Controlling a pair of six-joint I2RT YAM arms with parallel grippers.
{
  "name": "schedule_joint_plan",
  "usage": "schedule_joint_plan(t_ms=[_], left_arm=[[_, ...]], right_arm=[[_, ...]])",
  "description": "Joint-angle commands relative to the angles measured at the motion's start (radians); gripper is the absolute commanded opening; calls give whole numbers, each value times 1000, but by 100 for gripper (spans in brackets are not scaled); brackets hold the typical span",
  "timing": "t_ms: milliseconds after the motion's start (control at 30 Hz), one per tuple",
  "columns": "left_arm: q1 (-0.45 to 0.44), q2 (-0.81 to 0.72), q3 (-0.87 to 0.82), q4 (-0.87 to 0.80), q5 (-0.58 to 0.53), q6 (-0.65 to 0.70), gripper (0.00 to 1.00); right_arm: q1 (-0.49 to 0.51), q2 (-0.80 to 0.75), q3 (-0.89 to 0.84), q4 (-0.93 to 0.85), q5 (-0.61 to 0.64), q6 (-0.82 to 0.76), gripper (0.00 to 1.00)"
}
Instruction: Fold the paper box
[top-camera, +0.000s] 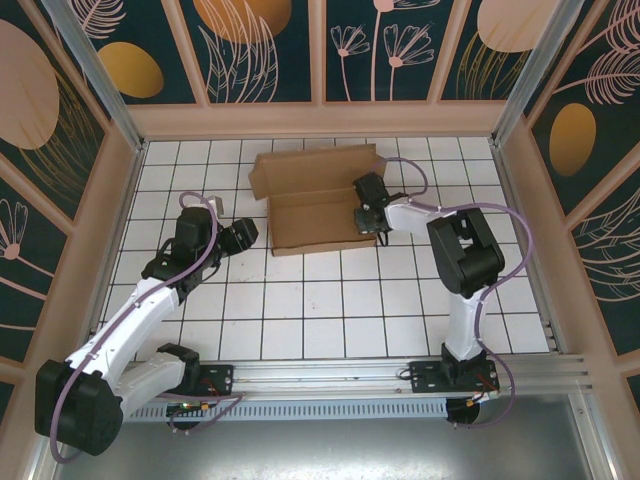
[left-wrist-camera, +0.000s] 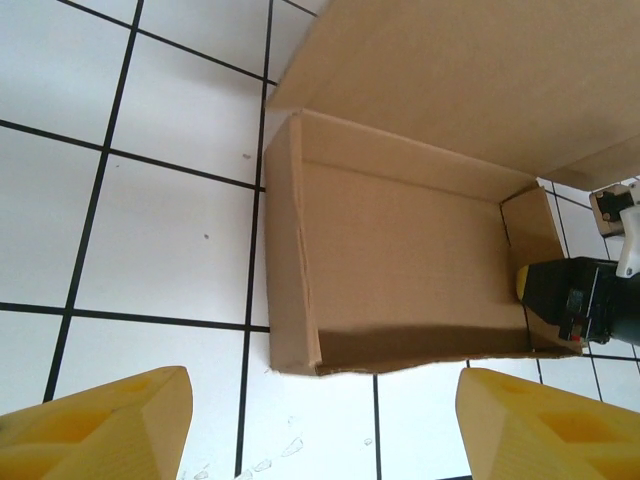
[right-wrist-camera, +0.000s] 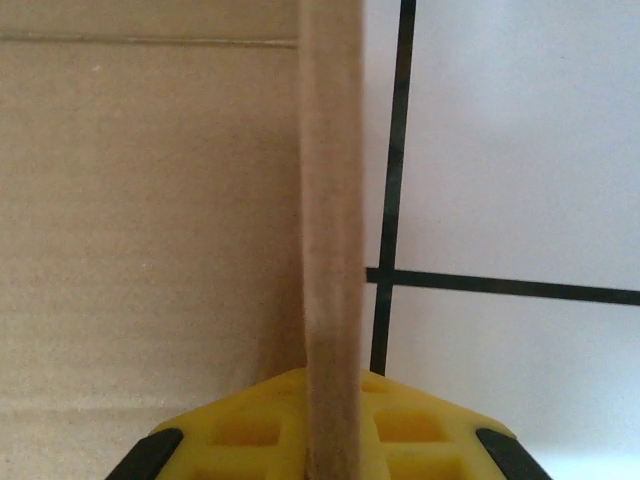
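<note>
The paper box (top-camera: 315, 205) is brown cardboard, standing as an open tray on the far middle of the tiled table, its lid flap (top-camera: 310, 168) raised at the back. My right gripper (top-camera: 363, 220) is at the tray's right side, shut on the upright right wall (right-wrist-camera: 332, 250), which runs edge-on between its yellow fingers (right-wrist-camera: 250, 430). In the left wrist view the tray (left-wrist-camera: 400, 260) lies just ahead, with the right gripper (left-wrist-camera: 575, 300) at its far end. My left gripper (left-wrist-camera: 325, 415) hangs open just off the tray's left wall (left-wrist-camera: 285, 250), touching nothing.
The white tiled table (top-camera: 330, 310) is fenced by wooden walls (top-camera: 320, 120) on three sides and an aluminium rail (top-camera: 400, 372) at the near edge. Bare tiles lie in front of the box between the two arms.
</note>
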Motion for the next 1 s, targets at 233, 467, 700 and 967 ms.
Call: schedule_joint_plan(t_ms=[233,467,700,967], left_arm=[[-3,-6,9,24,-35,43,72],[-2,-50,-4,125,-63,110,75],[-2,-12,-23,287,-33,331,64],[-1,107,-34,493,-100,646,68]], right_arm=[[39,-60,-48,-42,173,26,30],[-6,-294,-164,157,-85,2,61],[-38,-420,-173,217,-143,-36,59],[-67,-380,-16,114,-116,-119,54]])
